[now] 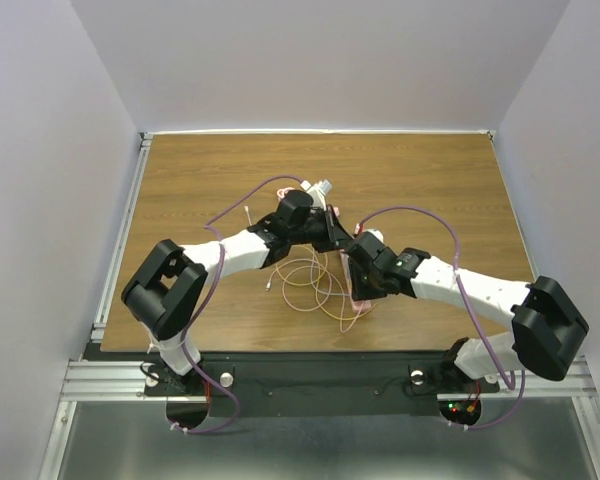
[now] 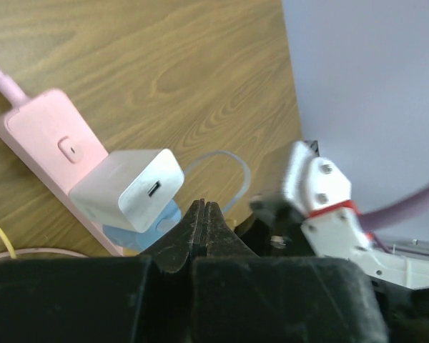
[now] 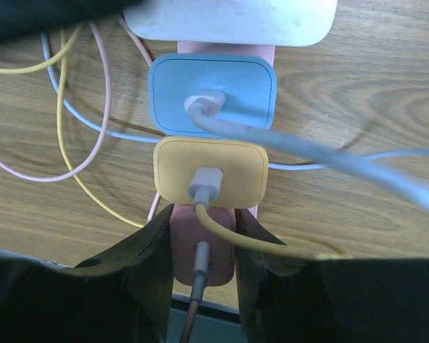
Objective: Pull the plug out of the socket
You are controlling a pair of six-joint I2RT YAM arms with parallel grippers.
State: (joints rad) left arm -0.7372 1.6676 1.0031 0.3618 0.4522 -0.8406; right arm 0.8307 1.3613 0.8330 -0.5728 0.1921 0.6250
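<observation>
The socket [image 2: 46,128], a long pink power strip, lies on the wooden table with a row of plugs in it. In the right wrist view, from far to near, these are a white plug [image 3: 229,18], a blue one [image 3: 213,93], a yellow one [image 3: 210,171] and a small pink plug [image 3: 200,250]. My right gripper [image 3: 202,218] is shut on the pink plug, one finger on each side. My left gripper [image 2: 204,207] is shut and empty, its tips just by the blue plug [image 2: 157,221] and near the white plug [image 2: 129,189].
Thin pink, yellow and blue cables [image 3: 71,121] loop loosely over the table to the left of the strip. The two arms meet over the middle of the table [image 1: 430,180]. White walls enclose it on three sides.
</observation>
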